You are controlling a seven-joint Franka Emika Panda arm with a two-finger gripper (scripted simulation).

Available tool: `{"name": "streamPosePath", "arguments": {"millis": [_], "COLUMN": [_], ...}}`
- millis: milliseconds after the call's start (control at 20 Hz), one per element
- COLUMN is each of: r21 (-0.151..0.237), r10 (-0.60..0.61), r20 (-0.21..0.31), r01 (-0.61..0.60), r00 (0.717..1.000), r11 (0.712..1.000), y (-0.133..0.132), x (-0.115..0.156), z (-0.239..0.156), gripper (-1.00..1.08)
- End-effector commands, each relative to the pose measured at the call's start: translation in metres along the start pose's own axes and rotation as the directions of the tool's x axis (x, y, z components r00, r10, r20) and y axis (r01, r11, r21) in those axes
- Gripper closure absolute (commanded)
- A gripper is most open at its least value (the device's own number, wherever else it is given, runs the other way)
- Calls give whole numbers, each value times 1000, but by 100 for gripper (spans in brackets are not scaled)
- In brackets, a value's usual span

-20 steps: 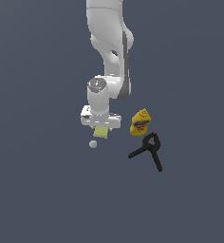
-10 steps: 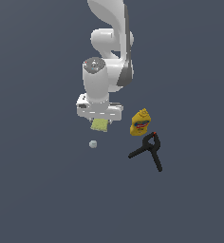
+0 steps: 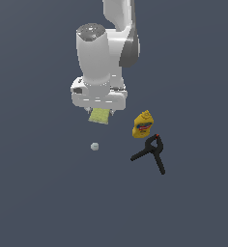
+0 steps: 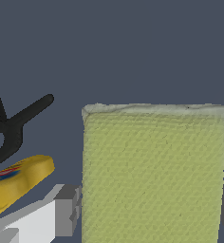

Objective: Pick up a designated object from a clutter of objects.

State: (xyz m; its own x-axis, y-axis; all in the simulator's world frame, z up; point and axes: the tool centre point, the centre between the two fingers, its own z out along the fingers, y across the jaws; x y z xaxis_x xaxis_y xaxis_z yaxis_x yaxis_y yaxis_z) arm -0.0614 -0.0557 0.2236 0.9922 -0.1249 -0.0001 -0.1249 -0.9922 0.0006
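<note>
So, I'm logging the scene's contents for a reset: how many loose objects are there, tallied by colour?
Yellow-green: 1, the flat matte yellow-green rectangular block held in the gripper
Yellow: 1, the yellow mustard bottle with red-blue label
Black: 1, the black spring clamp
Whitish: 1, the tiny whitish ball
Total: 4

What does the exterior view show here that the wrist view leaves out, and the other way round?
Only the exterior view shows the white arm, the small whitish ball lying apart from the rest, and the whole layout of the clutter on the ground.

Only the wrist view shows the grey finger pads against the sides of the yellow-green block and its matte, woven-looking surface close up.

Both show the block in the gripper, the yellow mustard bottle and the black spring clamp, the last two cut off at the wrist view's edge.
</note>
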Motion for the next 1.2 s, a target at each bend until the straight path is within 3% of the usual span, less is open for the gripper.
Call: {"name": "streamPosePath", "arguments": {"millis": [0,600,1150], "r21": [0,0,0], "r10": [0,0,-1], "r20": [0,0,0], "r01": [0,0,1], "r00": [1000,1000,1000], "r11": [1000,1000,1000], "y": [0,-3,-4], "x": [4,22,30], "z": [-24,-118,-145], "gripper": [108,108,108]}}
